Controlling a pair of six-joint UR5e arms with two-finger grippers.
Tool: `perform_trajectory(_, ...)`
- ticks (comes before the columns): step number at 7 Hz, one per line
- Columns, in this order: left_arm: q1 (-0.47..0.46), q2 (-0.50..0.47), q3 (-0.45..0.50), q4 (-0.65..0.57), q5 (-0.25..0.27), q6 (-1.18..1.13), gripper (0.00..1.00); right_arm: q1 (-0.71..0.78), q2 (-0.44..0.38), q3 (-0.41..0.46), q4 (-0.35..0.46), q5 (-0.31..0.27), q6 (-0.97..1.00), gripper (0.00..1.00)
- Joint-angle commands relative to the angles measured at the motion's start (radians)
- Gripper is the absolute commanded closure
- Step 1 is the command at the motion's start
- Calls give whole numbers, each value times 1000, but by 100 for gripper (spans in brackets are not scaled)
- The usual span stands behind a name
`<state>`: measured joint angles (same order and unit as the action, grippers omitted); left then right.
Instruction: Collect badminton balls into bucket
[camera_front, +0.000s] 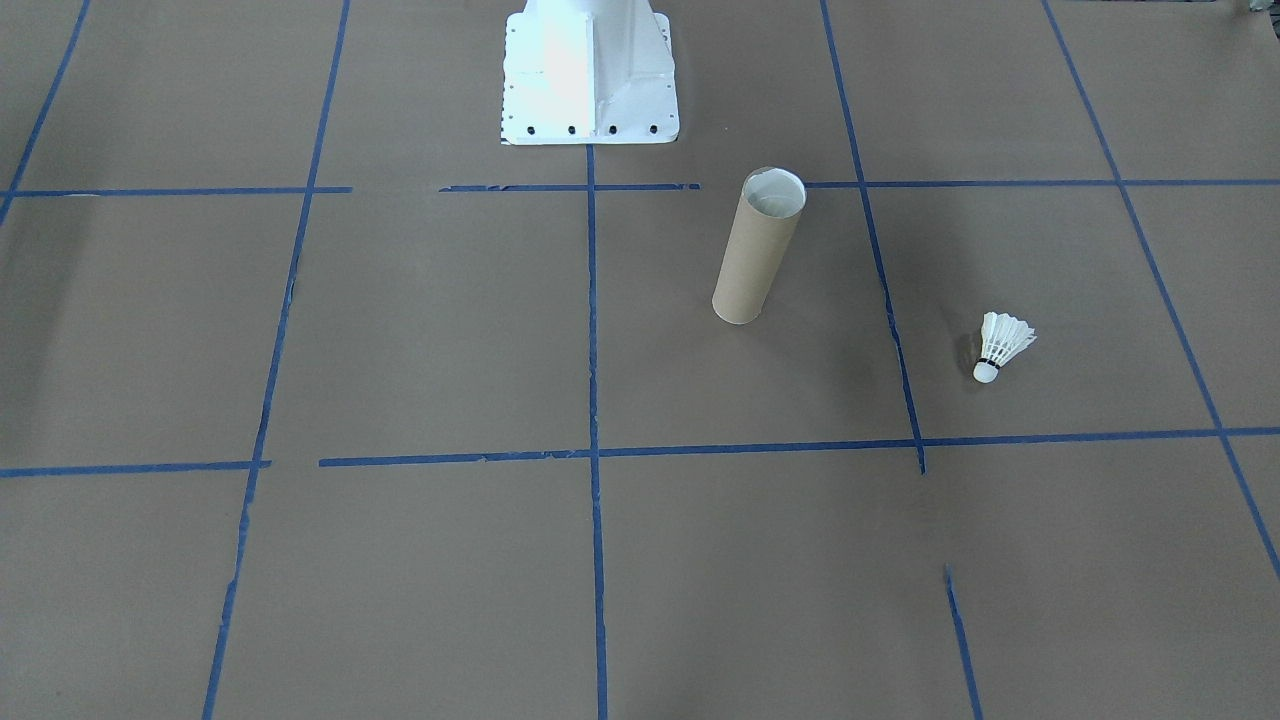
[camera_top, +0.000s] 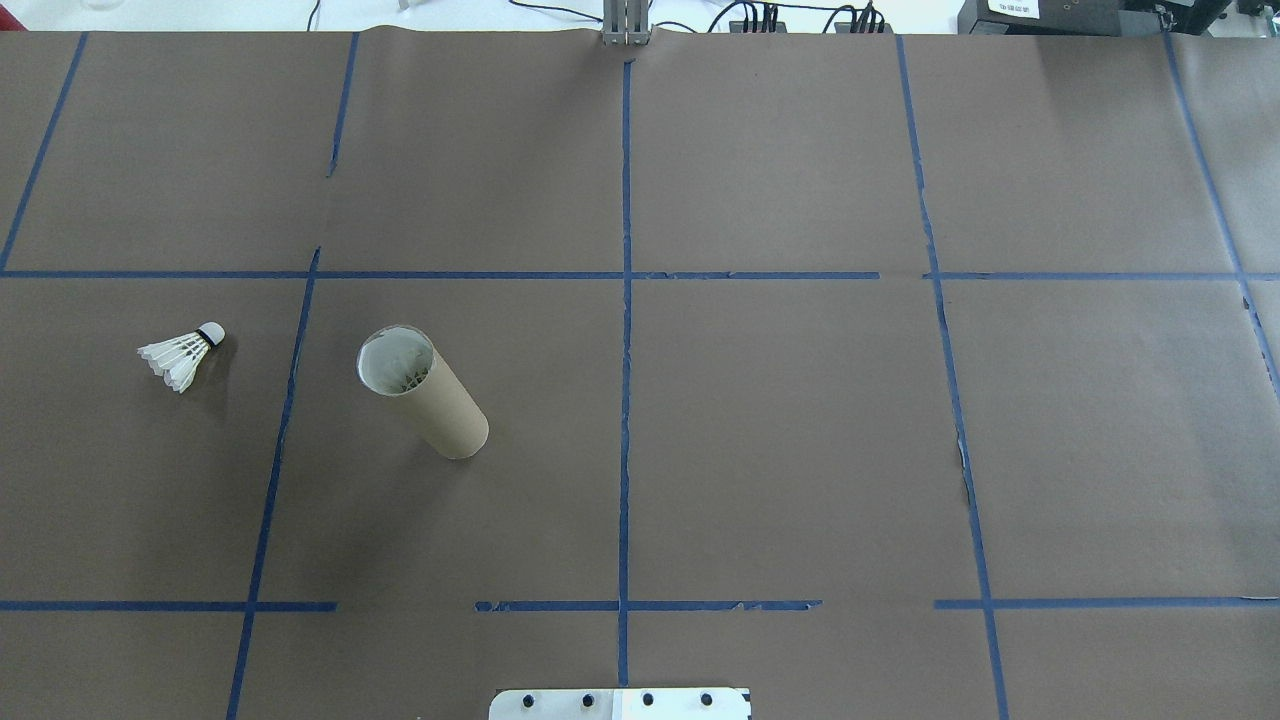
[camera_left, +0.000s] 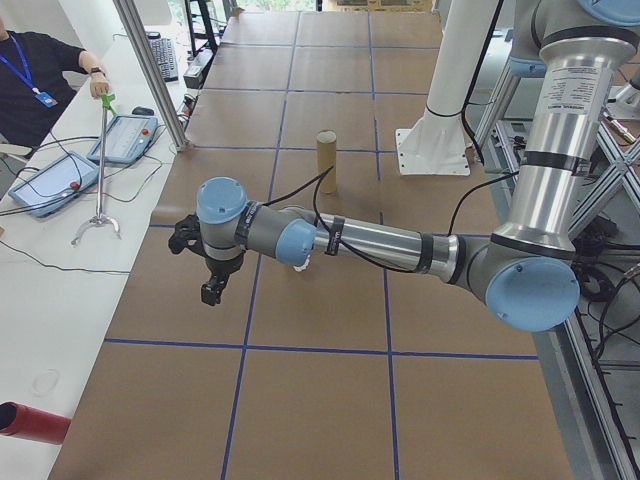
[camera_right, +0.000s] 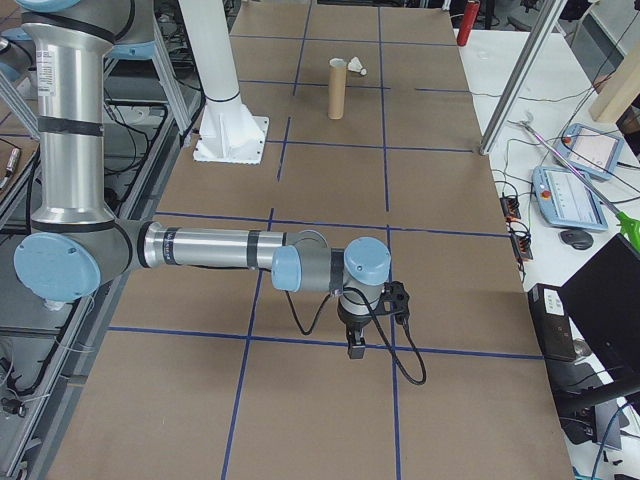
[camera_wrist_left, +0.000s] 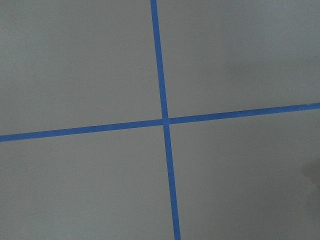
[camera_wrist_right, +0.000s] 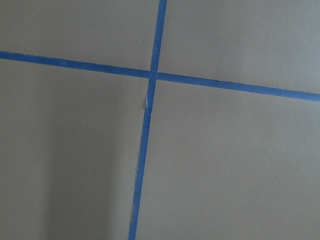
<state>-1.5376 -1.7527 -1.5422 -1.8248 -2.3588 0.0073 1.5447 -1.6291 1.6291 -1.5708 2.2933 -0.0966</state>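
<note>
The table (camera_top: 780, 440) is covered in brown paper crossed by blue tape lines (camera_top: 625, 400), with the white robot base (camera_front: 590, 75) at its robot-side edge. In the exterior left view the left arm (camera_left: 400, 245) reaches out high above the table, its left gripper (camera_left: 212, 292) pointing down over bare paper; seen only from this side, whether its fingers are spread or pressed together cannot be told. In the exterior right view the right arm (camera_right: 210, 248) does likewise, and the state of the right gripper (camera_right: 355, 348) cannot be told either. The brown cardboard tube (camera_top: 430, 395) stands upright on the robot's left half of the table, open mouth up, whitish inside. The white feather shuttlecock (camera_top: 182, 355) lies on its side on the paper, near the tube but apart from it, further to the robot's left, across a tape line
</note>
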Motion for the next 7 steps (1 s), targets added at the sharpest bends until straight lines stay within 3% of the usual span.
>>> perform_trajectory(1, 35, 5, 78, -310, 4, -353, 0, 0, 0, 0, 0, 0, -2, 0)
perform_trajectory(2, 110, 71, 97, -506, 41, -413, 0, 0, 0, 0, 0, 0, 0, 0)
perform_trajectory(3, 196, 112, 90, -601, 141, -576, 0, 0, 0, 0, 0, 0, 0, 0)
perform_trajectory(5, 347, 166, 90, -864, 154, -1126, 0, 0, 0, 0, 0, 0, 0, 0)
perform_trajectory(6, 416, 221, 86, -1027, 217, -1320, 0, 0, 0, 0, 0, 0, 0, 0)
perform_trajectory(7, 498, 248, 74, -1080, 293, -1469, 0, 0, 0, 0, 0, 0, 0, 0)
